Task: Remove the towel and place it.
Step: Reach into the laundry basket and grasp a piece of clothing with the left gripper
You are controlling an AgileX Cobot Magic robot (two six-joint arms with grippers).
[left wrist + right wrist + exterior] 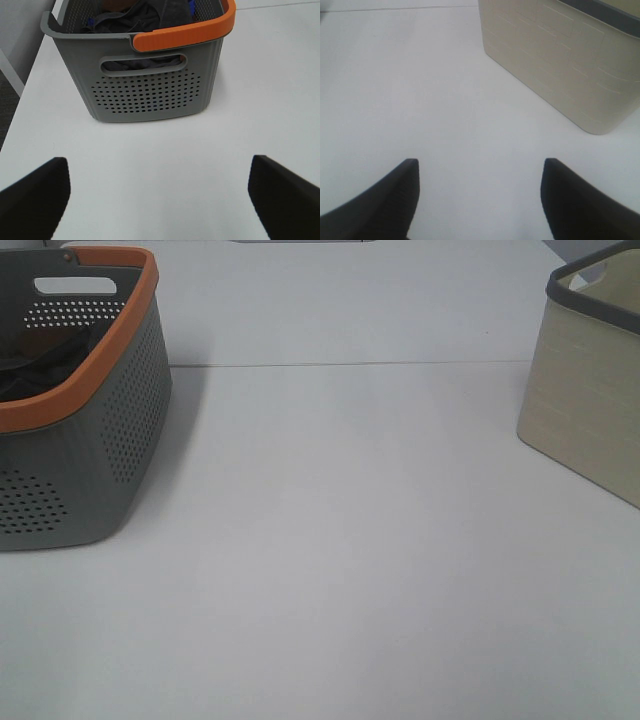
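The dark charcoal towel (145, 17) lies bunched inside the grey perforated basket with the orange rim (150, 85), on top of other cloth. In the exterior high view the basket (90, 440) stands at the far left and only dark cloth (40, 365) shows inside it. My left gripper (159, 192) is open and empty, well above the table a short way from the basket's handle end. My right gripper (480, 195) is open and empty over the white table near the beige bin (565, 60). Neither gripper shows in the exterior high view.
The beige fabric bin with a dark rim (590, 380) stands at the right edge of the table. A bit of blue cloth (90, 22) and brown cloth (117, 4) show in the basket. The table's left edge (22, 110) runs close to the basket.
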